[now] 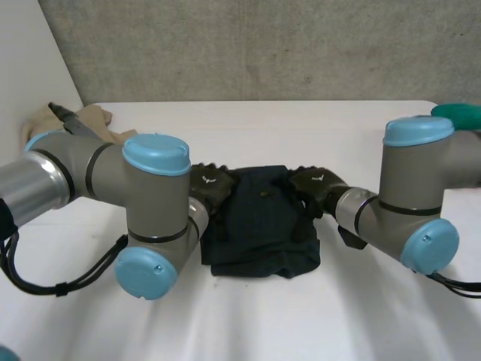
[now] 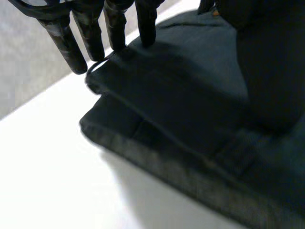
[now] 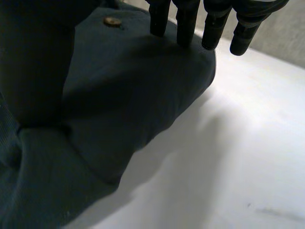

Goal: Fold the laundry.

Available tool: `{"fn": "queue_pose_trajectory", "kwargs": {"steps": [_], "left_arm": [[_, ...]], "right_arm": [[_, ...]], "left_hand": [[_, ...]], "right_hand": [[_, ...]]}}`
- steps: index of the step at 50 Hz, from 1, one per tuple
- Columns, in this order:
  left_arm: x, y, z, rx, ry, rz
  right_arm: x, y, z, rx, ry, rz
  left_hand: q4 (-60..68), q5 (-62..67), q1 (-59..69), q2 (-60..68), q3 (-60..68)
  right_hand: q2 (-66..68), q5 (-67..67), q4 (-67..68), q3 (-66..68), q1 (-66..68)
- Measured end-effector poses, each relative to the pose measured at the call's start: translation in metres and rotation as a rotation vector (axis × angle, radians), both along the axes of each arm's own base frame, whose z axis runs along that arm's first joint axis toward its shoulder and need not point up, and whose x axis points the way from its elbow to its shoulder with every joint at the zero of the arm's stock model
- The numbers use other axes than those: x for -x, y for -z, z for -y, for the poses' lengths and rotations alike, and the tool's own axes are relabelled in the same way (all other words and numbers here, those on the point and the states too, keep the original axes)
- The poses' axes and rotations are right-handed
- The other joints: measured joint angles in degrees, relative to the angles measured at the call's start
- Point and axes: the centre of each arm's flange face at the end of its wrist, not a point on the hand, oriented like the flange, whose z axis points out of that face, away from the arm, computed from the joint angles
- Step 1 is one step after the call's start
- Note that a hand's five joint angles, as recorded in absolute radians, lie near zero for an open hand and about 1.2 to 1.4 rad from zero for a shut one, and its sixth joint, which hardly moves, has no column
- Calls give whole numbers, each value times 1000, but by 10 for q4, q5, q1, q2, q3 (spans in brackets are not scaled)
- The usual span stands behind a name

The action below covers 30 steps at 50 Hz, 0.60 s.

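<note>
Smoothing step, it seems: left hand (image 1: 207, 183) and right hand (image 1: 317, 184), fingers straight, press opposite sides of the dark garment (image 1: 259, 226) on the tabletop (image 1: 301, 120); next fold likely needs an edge pinch.

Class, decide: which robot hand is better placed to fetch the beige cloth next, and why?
Left, likely: the beige cloth lies far left beside the left arm, nearer the left robot hand; the right robot hand rests at the dark garment's other side.
</note>
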Motion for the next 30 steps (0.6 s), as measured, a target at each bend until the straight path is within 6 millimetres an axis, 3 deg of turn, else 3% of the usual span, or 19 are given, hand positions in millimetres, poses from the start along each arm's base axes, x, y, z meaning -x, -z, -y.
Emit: {"fn": "queue_pose_trajectory", "kwargs": {"steps": [6,12,15,18,19,21,24,27,30], "left_arm": [[-7,9,0,-56,-11,49],[-2,-4,-1,-47,62,23],[2,-31,1,14,93,-23],[3,-79,6,130,112,-105],[2,-84,6,143,114,-113],[1,-114,7,217,125,-164],[3,-139,5,275,196,-223],[9,-160,-5,307,343,-283],[13,-169,-17,299,475,-318]], "right_arm": [[3,12,5,50,6,-96],[7,-13,6,198,46,-159],[5,-31,-1,279,51,-152],[2,-52,-19,372,43,-121],[1,-55,-22,382,41,-117],[0,-62,-36,420,29,-97],[-2,-51,-61,436,-17,-100],[-5,-27,-94,445,-81,-116],[-5,-10,-114,456,-116,-123]], "left_hand": [[0,0,-4,-2,0],[0,0,-4,-2,0],[0,0,-4,-2,0],[0,0,-4,-2,0],[0,0,-4,-2,0],[0,0,-4,-2,0],[0,0,-4,-2,0],[0,0,-4,-2,0],[0,0,-4,-2,0]], "right_hand": [[-12,0,0,0,-12],[-12,0,0,0,-12],[-12,0,0,0,-12],[-12,0,0,0,-12],[-12,0,0,0,-12],[-12,0,0,0,-12],[-12,0,0,0,-12],[-12,0,0,0,-12],[-12,0,0,0,-12]]}}
